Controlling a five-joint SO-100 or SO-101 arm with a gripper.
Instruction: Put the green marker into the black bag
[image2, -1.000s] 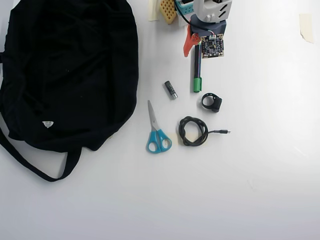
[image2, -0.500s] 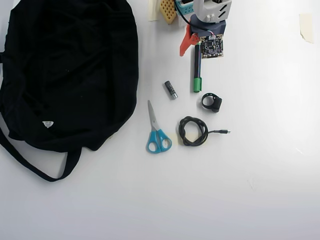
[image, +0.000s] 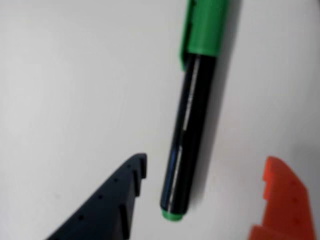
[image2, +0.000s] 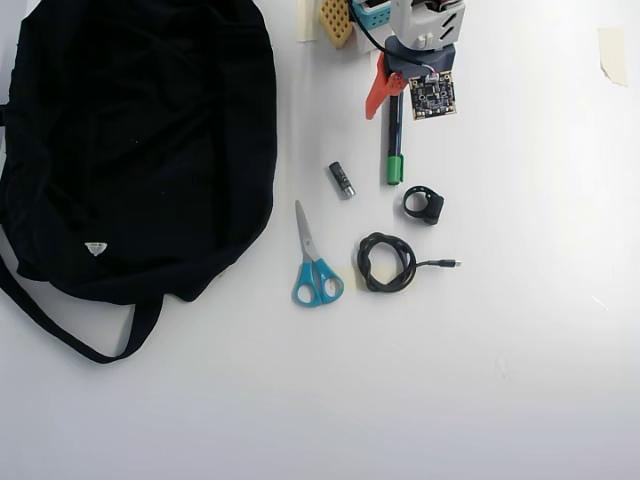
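Since the last look the orange finger has swung in toward the green marker in the overhead view, and the arm has drawn a touch lower in the picture. The marker itself lies flat on the white desk, lengthwise up and down the overhead view, green cap at the lower end, its upper end tucked under the arm's head.

Up close in the wrist view, the marker sits between the two fingers of the end effector: dark blue finger on the left, orange finger on the right. The jaws are spread, with bare desk showing on both sides of the barrel. The blue tip is just beside the small green end; whether it brushes it is hard to say through the blur.

Out from there, overhead: a short grey cylinder left of the cap, a small black ring-shaped piece lower right, a coiled black cable below that, and blue-handled scissors beside the coil. The black bag sprawls across the left side, well apart from the marker, strap looping along its lower edge.
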